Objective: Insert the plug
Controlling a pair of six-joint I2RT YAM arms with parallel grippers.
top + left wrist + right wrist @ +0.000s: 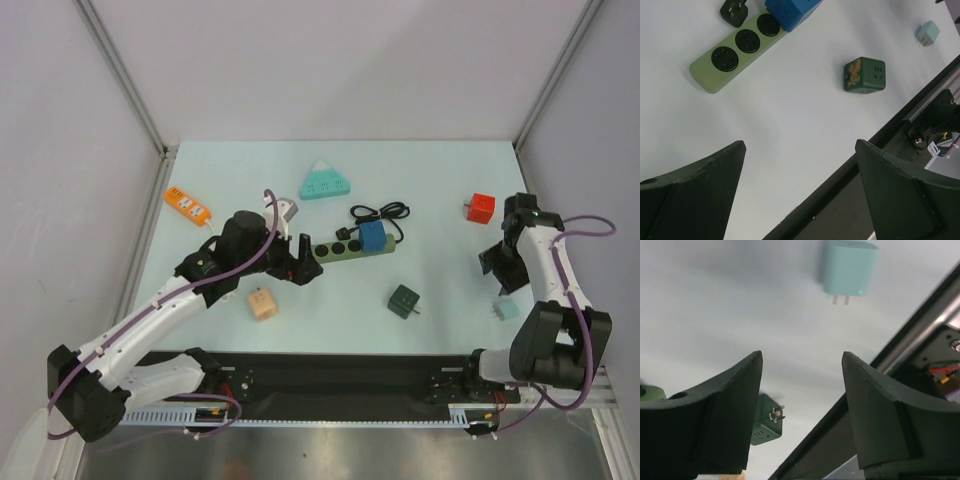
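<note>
A light green power strip (pixel 338 248) lies mid-table with three round black sockets showing in the left wrist view (pixel 735 52). A blue cube adapter (pixel 372 238) sits on its right end, also in the left wrist view (pixel 792 10). A black plug (pixel 343 234) on a coiled black cable (pixel 380 212) lies just behind the strip, and shows in the left wrist view (pixel 733 11). My left gripper (pixel 303 262) is open and empty at the strip's left end (pixel 800 145). My right gripper (pixel 497 262) is open and empty at the right (pixel 801 357).
A dark green cube adapter (pixel 404 300) (pixel 864 75) (pixel 767 426), a pale blue adapter (pixel 507 310) (pixel 847 267), a red cube (pixel 482 207), a peach cube (pixel 262 304), an orange strip (pixel 187 204) and a teal triangular socket (pixel 326 182) lie around.
</note>
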